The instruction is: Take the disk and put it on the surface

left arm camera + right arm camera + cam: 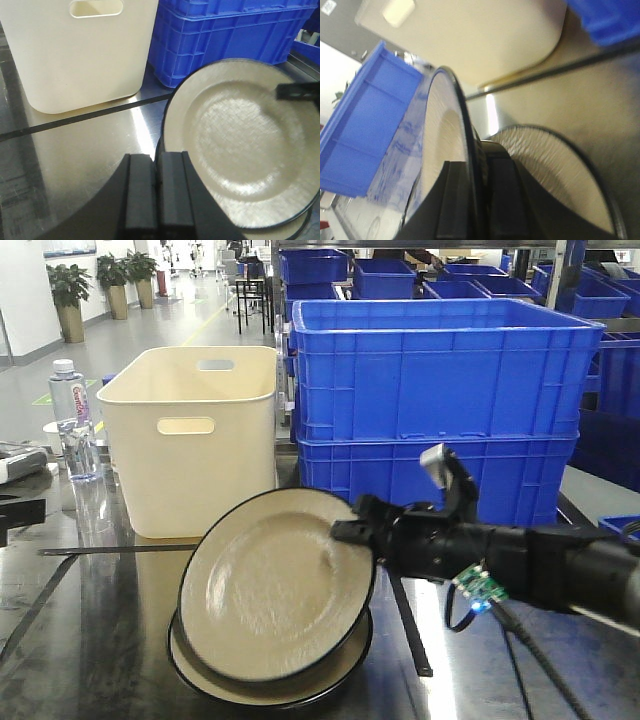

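The disk [275, 585], a cream plate with a dark rim, stands tilted over a second plate [310, 690] lying on the glossy tabletop [80, 640]. The right gripper [345, 532] is clamped across its rim. The left gripper [157, 192] is closed on nothing. Step in hand: transfer. Next move: level the disk, lower it onto the lower plate, release

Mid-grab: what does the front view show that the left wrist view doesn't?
Only front: the bottle and the right arm. Both: the left gripper, shut and empty, the tilted plate held at its rim by the right gripper, the cream bin, blue crates and the taped tabletop.
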Controlling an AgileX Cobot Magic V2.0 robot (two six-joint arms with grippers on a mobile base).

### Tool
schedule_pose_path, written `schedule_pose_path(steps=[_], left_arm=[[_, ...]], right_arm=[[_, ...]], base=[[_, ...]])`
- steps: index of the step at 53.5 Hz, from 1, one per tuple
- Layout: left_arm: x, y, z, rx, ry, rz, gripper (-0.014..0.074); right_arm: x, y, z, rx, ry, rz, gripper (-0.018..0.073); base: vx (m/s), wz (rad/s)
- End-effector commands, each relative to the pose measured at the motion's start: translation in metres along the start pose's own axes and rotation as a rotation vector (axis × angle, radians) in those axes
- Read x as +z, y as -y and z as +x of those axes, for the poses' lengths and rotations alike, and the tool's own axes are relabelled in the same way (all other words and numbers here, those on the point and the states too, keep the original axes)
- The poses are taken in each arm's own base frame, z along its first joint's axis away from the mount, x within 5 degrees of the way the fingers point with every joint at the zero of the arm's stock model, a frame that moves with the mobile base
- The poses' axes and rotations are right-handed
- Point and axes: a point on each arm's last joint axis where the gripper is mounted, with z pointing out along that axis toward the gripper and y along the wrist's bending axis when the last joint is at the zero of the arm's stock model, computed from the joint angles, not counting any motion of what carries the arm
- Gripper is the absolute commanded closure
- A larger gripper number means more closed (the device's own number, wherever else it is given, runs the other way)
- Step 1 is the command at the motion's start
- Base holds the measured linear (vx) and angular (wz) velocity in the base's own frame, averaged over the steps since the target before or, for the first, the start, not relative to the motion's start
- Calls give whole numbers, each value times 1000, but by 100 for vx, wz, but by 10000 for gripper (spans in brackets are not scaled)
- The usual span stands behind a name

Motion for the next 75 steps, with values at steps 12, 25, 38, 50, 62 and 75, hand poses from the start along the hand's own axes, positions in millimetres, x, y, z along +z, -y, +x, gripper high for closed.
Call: schedule_pose_path(steps=[12, 25, 38, 50, 62, 75], left_arm=[[-11, 11, -13, -21, 58, 44, 603], [-9, 7, -2, -136, -57, 2, 601], [0, -52, 43, -117, -486, -450, 597], [-1, -68, 36, -89, -401, -614, 597], [-19, -53, 21, -94, -287, -623, 597], [-56, -20, 20, -60, -96, -610, 597]], right_arm=[[-5, -23, -15, -37, 63, -63, 17], [-29, -13, -37, -377, 136, 73, -67], [-91, -18, -66, -651, 160, 315, 118], [-137, -42, -60, -728, 41, 523, 543], [-183, -43, -55, -697, -34, 862, 568], [-215, -67, -31, -771, 209, 768, 568]], base=[[0, 0], [0, 0], [0, 0], [0, 0], [0, 0], [0, 0]])
